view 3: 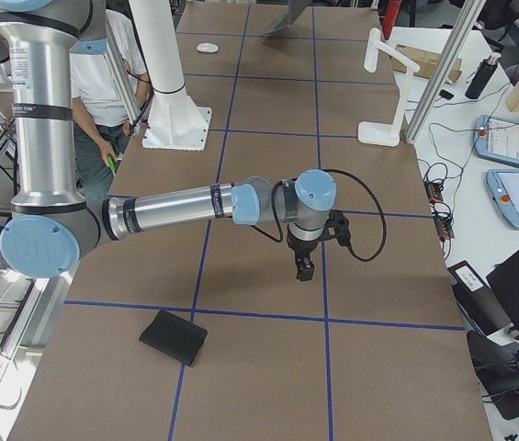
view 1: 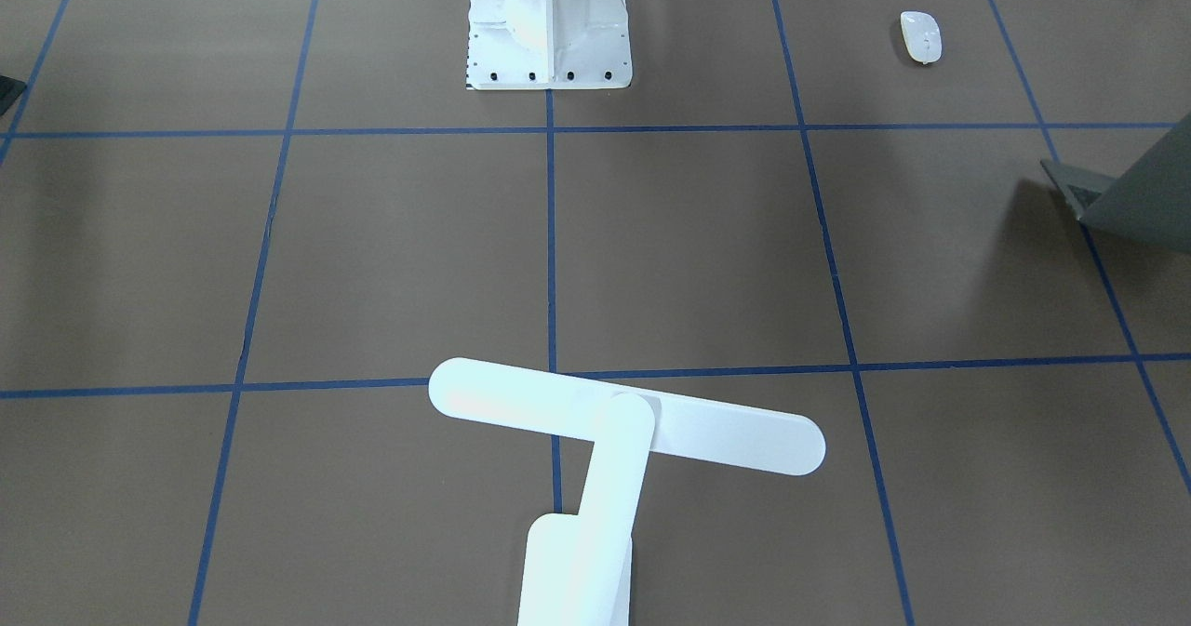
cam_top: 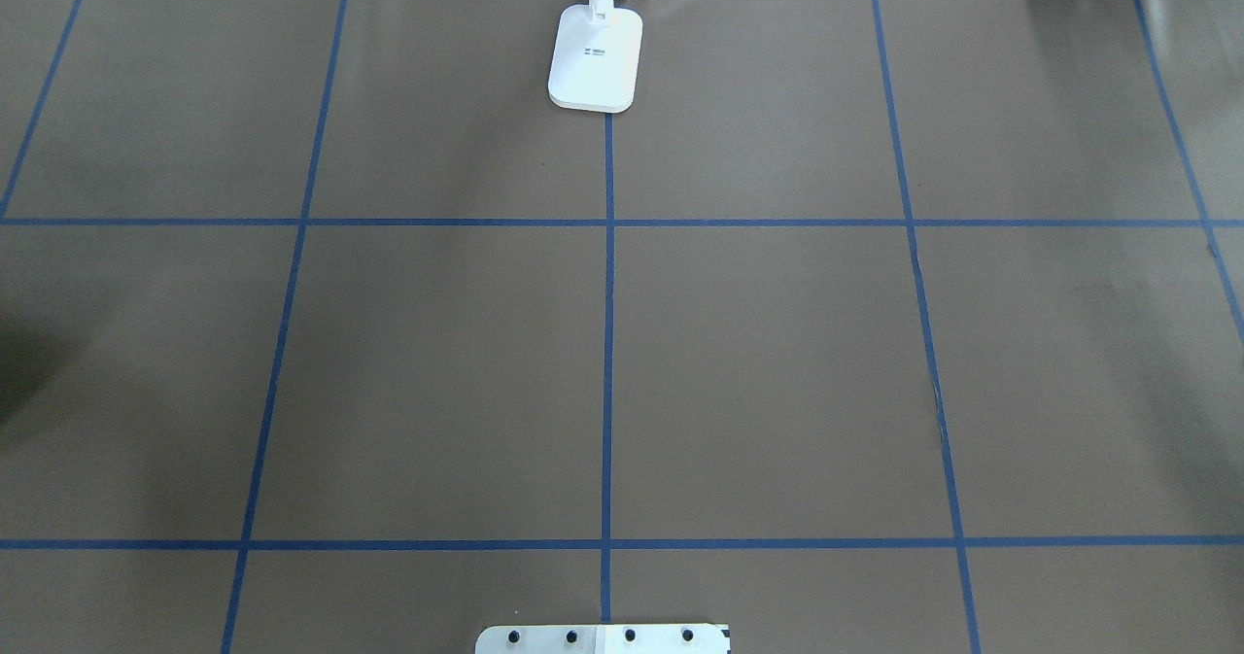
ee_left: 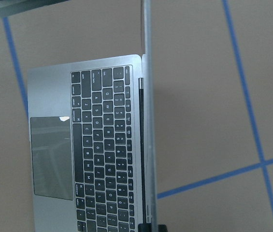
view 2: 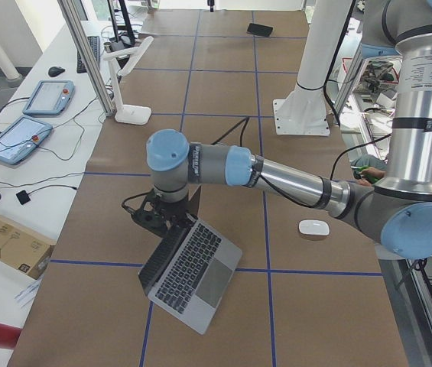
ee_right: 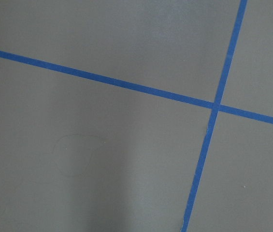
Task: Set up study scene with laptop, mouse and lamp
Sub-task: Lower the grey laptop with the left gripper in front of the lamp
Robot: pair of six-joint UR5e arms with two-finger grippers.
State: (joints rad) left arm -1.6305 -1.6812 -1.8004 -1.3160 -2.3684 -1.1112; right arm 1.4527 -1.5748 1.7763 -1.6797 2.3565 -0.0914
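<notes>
The grey laptop (view 2: 193,267) hangs open above the brown table, its lid (ee_left: 147,121) edge-on in the left wrist view beside the black keys. My left gripper (view 2: 160,220) is at the top edge of that lid; it is shut, holding the lid. The white mouse (view 1: 921,36) lies apart from the laptop, near my base. At the far edge of the table stands the white lamp (view 1: 623,417), on its base (cam_top: 596,56). My right gripper (view 3: 306,268) points down over bare table, its state unclear.
A white bolted pedestal (view 1: 549,21) stands at the robot's side of the table. A black mouse pad (view 3: 174,336) lies near my right arm's end of the table. A person (view 3: 103,83) stands behind the pedestal. Tablets and cables lie on the side bench (view 2: 17,138).
</notes>
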